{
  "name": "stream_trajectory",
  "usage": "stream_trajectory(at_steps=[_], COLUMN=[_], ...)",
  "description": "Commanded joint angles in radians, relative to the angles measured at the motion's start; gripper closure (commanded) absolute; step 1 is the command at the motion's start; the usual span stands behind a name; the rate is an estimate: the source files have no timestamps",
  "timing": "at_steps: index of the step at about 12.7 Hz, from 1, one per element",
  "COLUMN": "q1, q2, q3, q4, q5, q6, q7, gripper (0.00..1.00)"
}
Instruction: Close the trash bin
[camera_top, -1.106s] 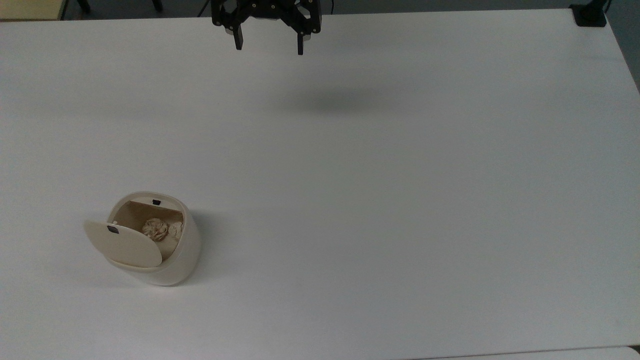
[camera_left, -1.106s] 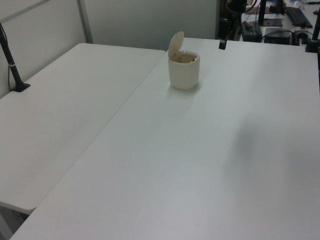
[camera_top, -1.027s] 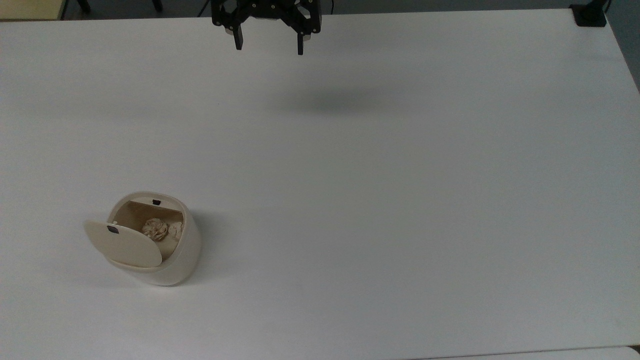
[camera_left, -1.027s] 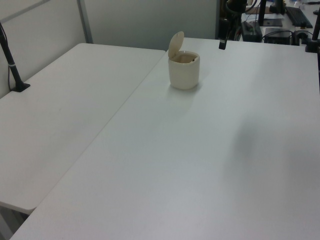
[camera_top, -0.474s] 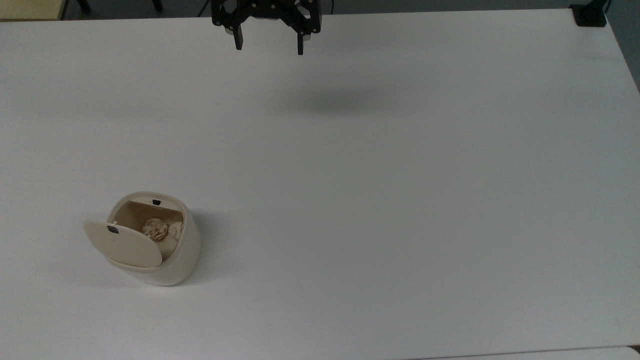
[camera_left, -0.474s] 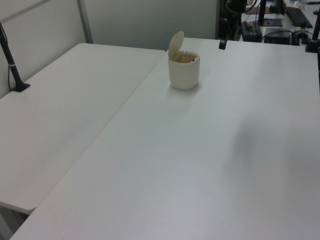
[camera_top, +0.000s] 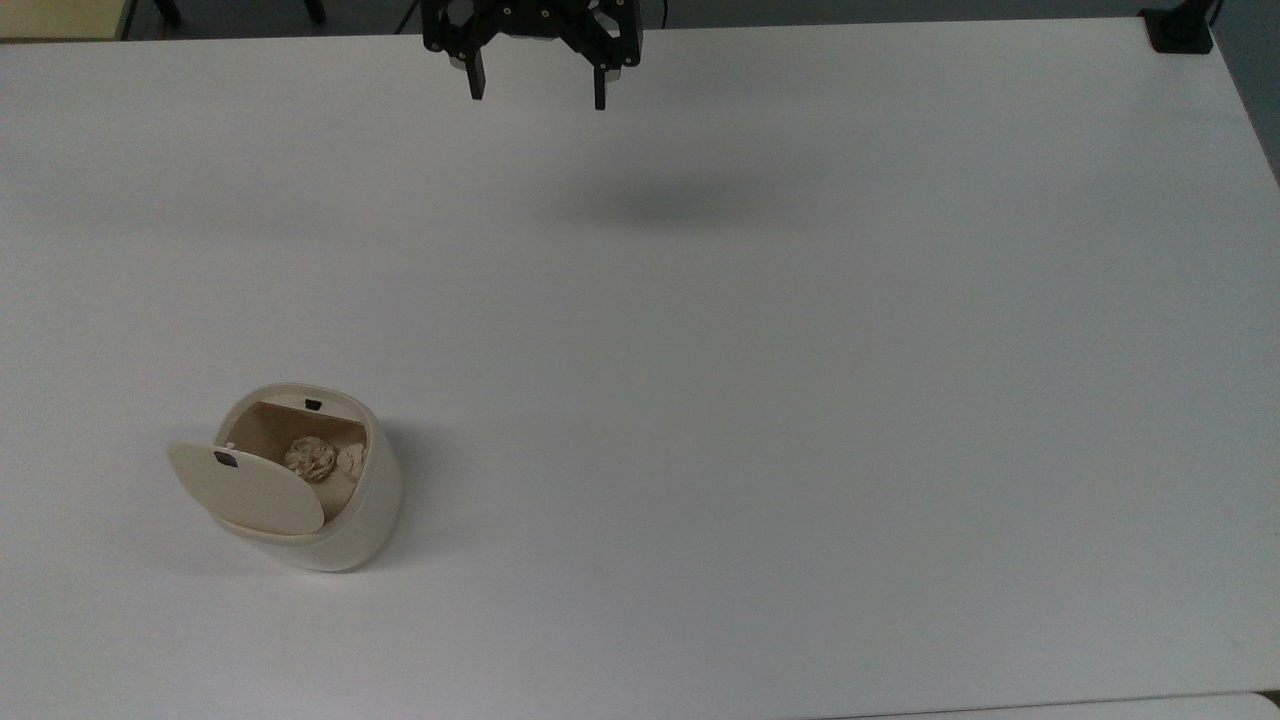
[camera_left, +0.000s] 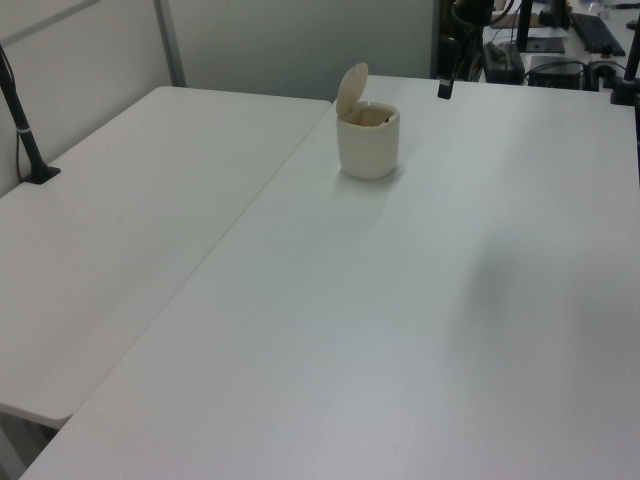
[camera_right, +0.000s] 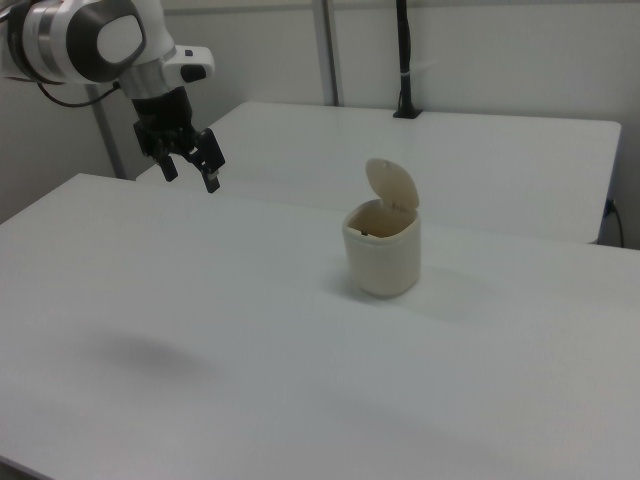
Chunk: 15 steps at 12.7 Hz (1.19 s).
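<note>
The trash bin (camera_top: 330, 520) stands upright on the white tabletop (camera_top: 800, 400), near the top view's lower left. Its lid (camera_top: 245, 487) is raised on the hinge and stands close to vertical above the rim, as the right view (camera_right: 392, 187) and the left view (camera_left: 350, 88) both show. A small black latch (camera_top: 226, 459) is visible on the lid's inner face. The bin's tan interior is exposed and holds crumpled paper (camera_top: 312, 458).

The gripper (camera_top: 537, 97) hangs in the air above the tabletop at the top view's upper edge, well apart from the bin. Its jaws are spread wide and hold nothing. A soft shadow (camera_top: 680, 205) lies on the tabletop below it. In the right view the gripper (camera_right: 190, 175) sits at the upper left, with the bin (camera_right: 383, 250) to the right of it. In the left view the bin (camera_left: 368, 148) stands toward the far end of the tabletop.
</note>
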Motion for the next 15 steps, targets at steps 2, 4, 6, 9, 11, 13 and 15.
stream_trajectory(at_steps=[2, 4, 6, 9, 11, 13, 15], q1=[0.015, 0.012, 0.009, -0.040, -0.065, -0.082, -0.092], q2=[0.020, 0.037, 0.065, 0.141, 0.173, 0.209, 0.245], q3=[-0.022, -0.022, -0.023, -0.037, -0.037, -0.039, -0.042], q4=[0.022, 0.037, 0.058, 0.152, 0.160, 0.175, 0.204], q5=[0.014, 0.010, 0.013, 0.011, 0.008, 0.004, 0.001], q6=[-0.019, 0.025, 0.029, 0.125, 0.304, 0.421, 0.484], q7=[-0.018, -0.004, -0.001, 0.107, 0.207, 0.331, 0.458], gripper=[0.00, 0.01, 0.04, 0.25, 0.51, 0.71, 0.88])
